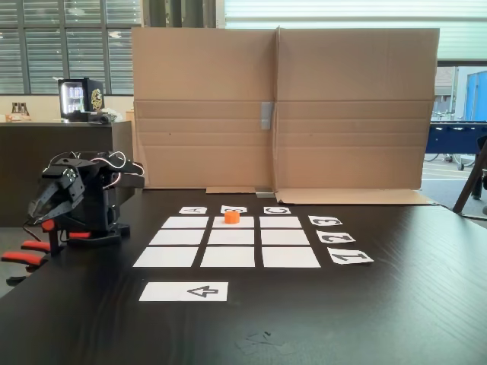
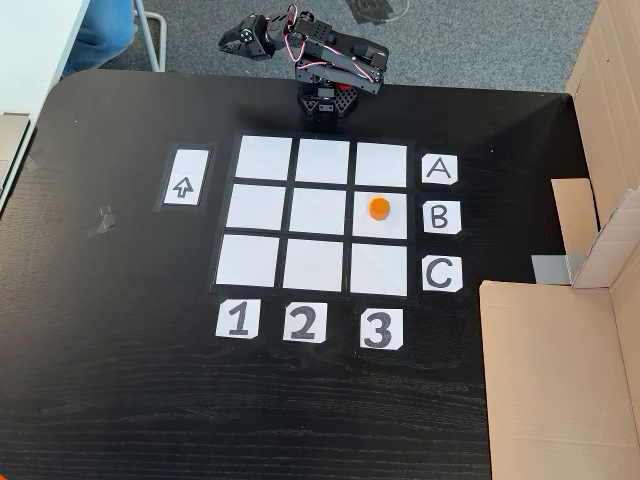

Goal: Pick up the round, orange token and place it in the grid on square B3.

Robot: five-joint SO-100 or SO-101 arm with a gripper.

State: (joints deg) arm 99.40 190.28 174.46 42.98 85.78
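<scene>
Matt white paper grid on dark wood-grain table, smooth orange plastic token, brown cardboard.

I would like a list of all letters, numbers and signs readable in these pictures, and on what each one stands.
"A": card A right of the grid's top row.
"B": card B, middle row, nearest the token.
"C": card C, bottom row.
"1": card 1.
"2": card 2.
"3": card 3.
Arrow sign: paper strip.
Mini fridge logo: too blurred to read.
</scene>
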